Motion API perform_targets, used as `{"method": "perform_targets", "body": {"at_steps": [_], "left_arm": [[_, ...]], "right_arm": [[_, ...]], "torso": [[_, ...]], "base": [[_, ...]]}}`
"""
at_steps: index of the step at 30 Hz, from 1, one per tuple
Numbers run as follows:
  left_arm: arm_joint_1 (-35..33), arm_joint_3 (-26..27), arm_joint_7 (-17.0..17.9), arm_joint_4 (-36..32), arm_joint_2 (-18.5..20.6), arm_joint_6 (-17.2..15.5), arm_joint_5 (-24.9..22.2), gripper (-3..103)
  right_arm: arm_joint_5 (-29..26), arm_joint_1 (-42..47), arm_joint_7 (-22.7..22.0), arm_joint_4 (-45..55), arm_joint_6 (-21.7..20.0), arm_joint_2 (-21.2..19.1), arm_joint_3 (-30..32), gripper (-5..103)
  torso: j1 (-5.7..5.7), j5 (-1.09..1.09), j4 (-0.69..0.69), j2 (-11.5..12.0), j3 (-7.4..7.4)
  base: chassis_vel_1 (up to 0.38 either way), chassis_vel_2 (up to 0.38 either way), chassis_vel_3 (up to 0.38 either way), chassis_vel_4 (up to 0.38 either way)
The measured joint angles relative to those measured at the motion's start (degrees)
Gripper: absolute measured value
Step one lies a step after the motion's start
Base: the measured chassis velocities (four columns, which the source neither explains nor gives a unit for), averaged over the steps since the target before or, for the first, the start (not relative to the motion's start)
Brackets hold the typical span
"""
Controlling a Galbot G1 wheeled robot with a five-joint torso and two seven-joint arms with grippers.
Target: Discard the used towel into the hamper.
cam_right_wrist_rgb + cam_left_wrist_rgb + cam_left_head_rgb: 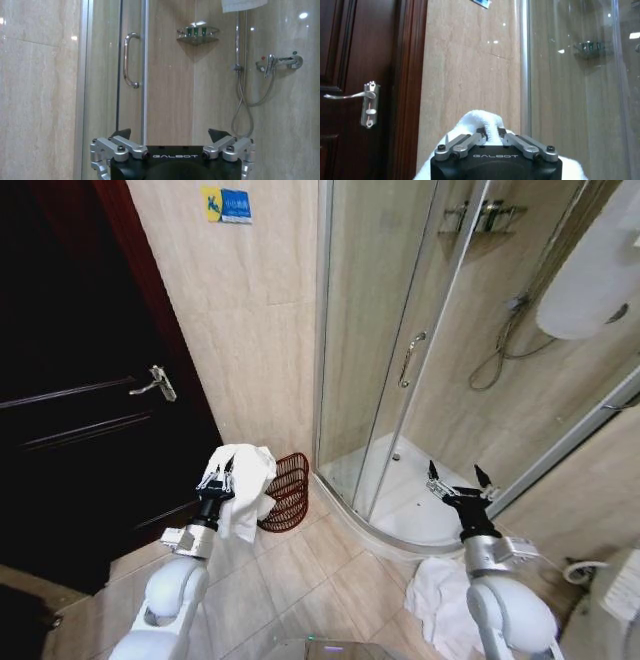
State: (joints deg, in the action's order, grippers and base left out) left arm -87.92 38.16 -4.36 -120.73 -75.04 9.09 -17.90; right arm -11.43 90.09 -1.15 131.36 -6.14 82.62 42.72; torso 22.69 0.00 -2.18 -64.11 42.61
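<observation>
Two towels: one (245,485) in the left gripper (216,476), one (437,598) on the floor. One hamper (286,493). Two grippers, the right (458,481) included. One door handle (155,383). One shower handle (410,358).

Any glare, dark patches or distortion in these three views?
Head view: wide-angle bend in the shower door frame; the door is nearly black; the towel in the left gripper is bright. Left wrist view: small ceiling-light reflections on the glossy wall tile. Right wrist view: similar bright spots on the shower wall.
</observation>
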Motion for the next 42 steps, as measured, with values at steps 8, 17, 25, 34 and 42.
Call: {"method": "perform_targets", "body": {"at_steps": [8,17,25,34,42], "left_arm": [[0.65,-0.26,-0.41,0.37,-0.48,0.03,0.12,7],[1.91,-0.85,-0.8,0.74,-0.64,-0.5,0.43,7],[2.19,-1.77,-1.24,1.9,-1.53,-0.37,1.54,7],[2.62,-1.7,-1.35,2.31,-1.8,-0.36,1.66,7],[3.02,-1.78,-1.58,2.6,-2.13,-0.36,1.89,7]], "right_arm": [[-0.06,-0.02,0.35,-0.74,0.46,-0.25,0.21,100],[-0.62,-0.46,0.34,-0.77,0.2,-0.74,0.49,100],[-0.85,0.14,0.33,-0.77,0.31,-0.89,0.88,100],[-1.26,-0.34,0.29,-1.47,0.34,-1.3,0.94,100],[-1.4,-0.19,0.33,-2.14,0.8,-1.48,1.02,100]], "torso": [[-0.01,0.0,0.0,0.0,0.0],[0.0,0.01,0.01,0.0,0.0],[0.0,0.0,0.02,0.0,0.0],[0.0,0.01,0.01,0.0,0.0],[0.0,0.0,0.02,0.0,0.0]], "base": [[-0.005,0.006,0.008,-0.005],[-0.082,0.085,0.078,-0.079],[-0.067,0.082,0.076,-0.064],[-0.063,0.065,0.07,-0.073],[-0.068,0.07,0.075,-0.077]]}}
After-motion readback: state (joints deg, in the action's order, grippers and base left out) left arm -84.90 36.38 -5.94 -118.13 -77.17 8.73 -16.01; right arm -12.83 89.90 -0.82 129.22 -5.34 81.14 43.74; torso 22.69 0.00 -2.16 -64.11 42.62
